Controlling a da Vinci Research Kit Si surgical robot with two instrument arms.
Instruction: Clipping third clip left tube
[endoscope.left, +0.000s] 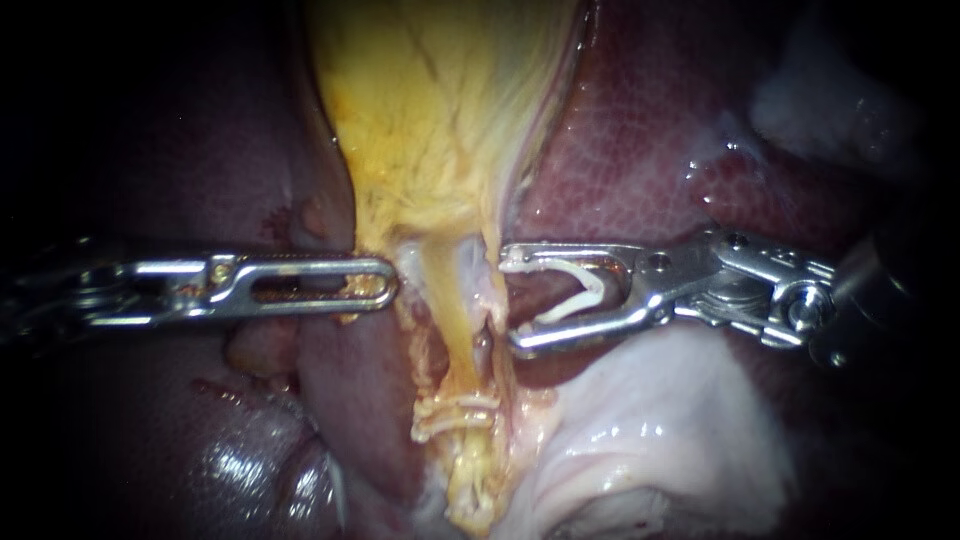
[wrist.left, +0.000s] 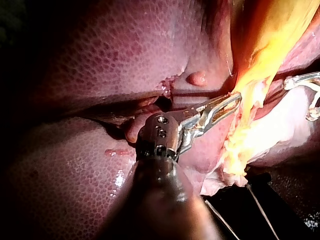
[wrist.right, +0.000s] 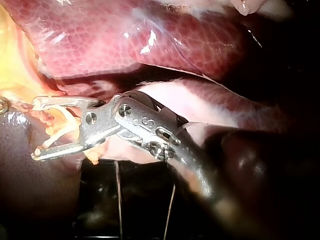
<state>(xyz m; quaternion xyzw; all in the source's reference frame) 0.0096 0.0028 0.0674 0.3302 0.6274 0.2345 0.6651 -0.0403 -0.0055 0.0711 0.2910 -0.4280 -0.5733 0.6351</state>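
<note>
Your right instrument has its jaws spread wide, gripping a white clip that sits as an open V between them, one leg against each jaw. The jaw tips reach the right edge of the tube, touching it or just beside it. I cannot tell whether any of the tube lies inside the clip's mouth.

Your left instrument comes in level from the other side. Its windowed jaws lie together, pinching the left edge of the yellow tissue where it narrows into the tube.

The tube runs down between the two instruments. Lower on it, well below both sets of jaws, two white clips cross it close together.

Dark red liver lies behind your right instrument. Pale, wet tissue sits under its shaft.
</note>
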